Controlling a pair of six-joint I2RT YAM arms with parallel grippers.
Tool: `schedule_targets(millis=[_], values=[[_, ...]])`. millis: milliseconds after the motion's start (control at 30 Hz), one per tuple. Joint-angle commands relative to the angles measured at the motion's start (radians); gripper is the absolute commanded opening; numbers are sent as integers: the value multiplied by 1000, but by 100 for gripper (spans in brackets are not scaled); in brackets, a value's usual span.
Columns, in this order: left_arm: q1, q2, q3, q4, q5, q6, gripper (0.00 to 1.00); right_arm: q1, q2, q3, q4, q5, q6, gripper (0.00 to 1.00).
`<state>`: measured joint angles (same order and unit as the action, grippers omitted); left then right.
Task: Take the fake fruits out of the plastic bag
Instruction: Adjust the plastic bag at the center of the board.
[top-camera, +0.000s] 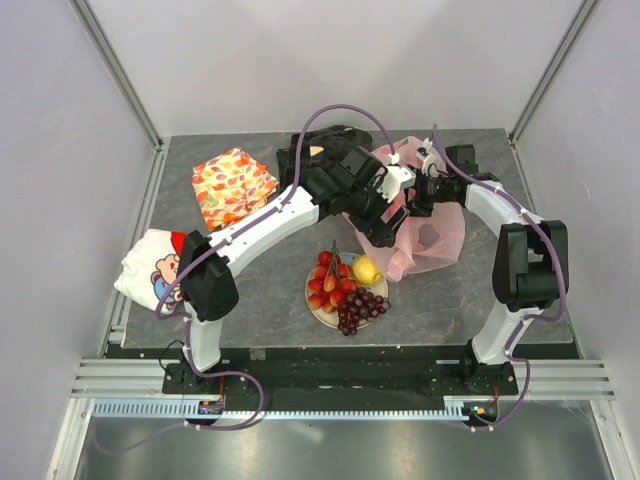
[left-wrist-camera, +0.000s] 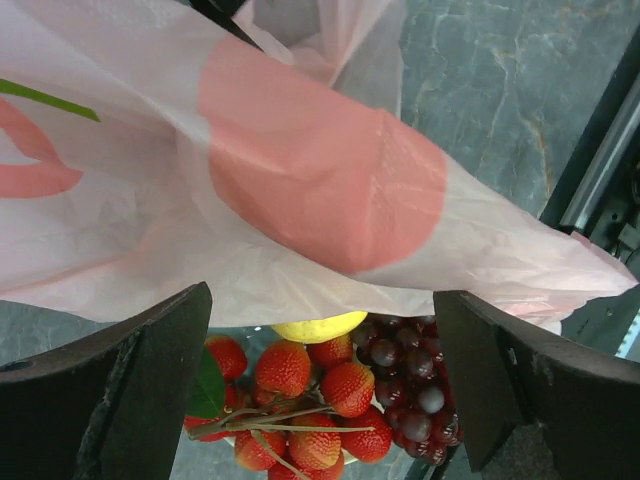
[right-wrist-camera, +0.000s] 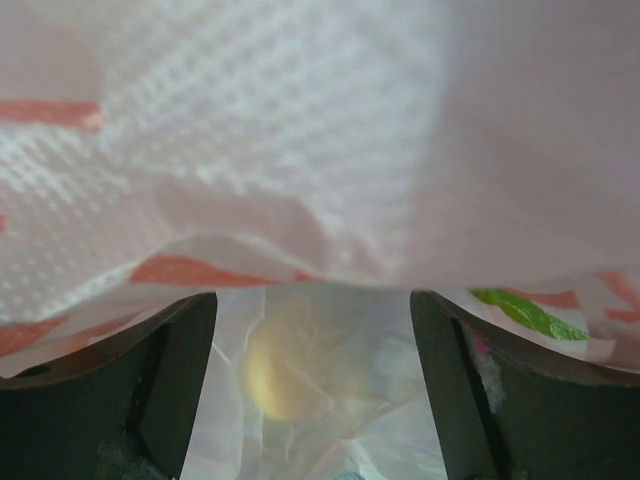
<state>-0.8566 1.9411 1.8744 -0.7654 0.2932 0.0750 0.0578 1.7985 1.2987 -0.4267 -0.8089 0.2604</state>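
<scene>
Left fingers gaping wide, gripping nothing, hovering over plastic bag lying right of tabletop centre. Right fingers likewise gaping, empty. Red fruits, grapes, lemon sitting on plate toward near edge.

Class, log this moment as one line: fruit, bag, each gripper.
fruit: red cluster, lemon, grapes on plate | plastic bag: beside plate | left gripper: open, at bag | right gripper: open, at bag
</scene>
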Motion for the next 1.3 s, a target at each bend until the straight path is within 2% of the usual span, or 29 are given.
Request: schedule_targets(millis=[0, 33, 67, 133, 300, 467, 633, 800, 867, 900, 967, 1000, 1033, 1267], values=[[11, 25, 92, 12, -16, -118, 98, 22, -4, -12, 57, 22, 51, 84], [14, 24, 94, 17, 7, -127, 95, 23, -16, -24, 96, 25, 75, 81], [16, 22, 89, 29, 42, -148, 88, 24, -24, -62, 129, 28, 100, 79], [24, 19, 86, 37, 87, -175, 84, 25, -48, -108, 246, 36, 181, 75], [68, -4, 89, 61, 256, -185, 99, 33, -88, -197, 414, 118, 307, 72], [76, 39, 117, 69, 372, -213, 99, 42, -113, -220, 497, 171, 405, 72], [74, 94, 144, 74, 281, -282, 99, 65, -126, -225, 499, 227, 428, 71], [67, 156, 206, 97, 282, -336, 99, 100, -142, -239, 490, 281, 410, 70], [67, 179, 213, 103, 235, -372, 98, 112, -143, -248, 493, 290, 416, 70], [68, 183, 212, 107, 225, -380, 95, 117, -145, -251, 493, 298, 418, 70], [68, 194, 206, 121, 238, -386, 71, 128, -148, -260, 496, 310, 424, 69], [67, 191, 194, 129, 238, -388, 49, 131, -149, -262, 496, 315, 430, 69], [65, 190, 190, 132, 201, -392, 2, 135, -148, -265, 496, 321, 434, 68], [85, 121, 181, 118, 238, -272, 2, 139, -122, -250, 493, 320, 387, 68]])
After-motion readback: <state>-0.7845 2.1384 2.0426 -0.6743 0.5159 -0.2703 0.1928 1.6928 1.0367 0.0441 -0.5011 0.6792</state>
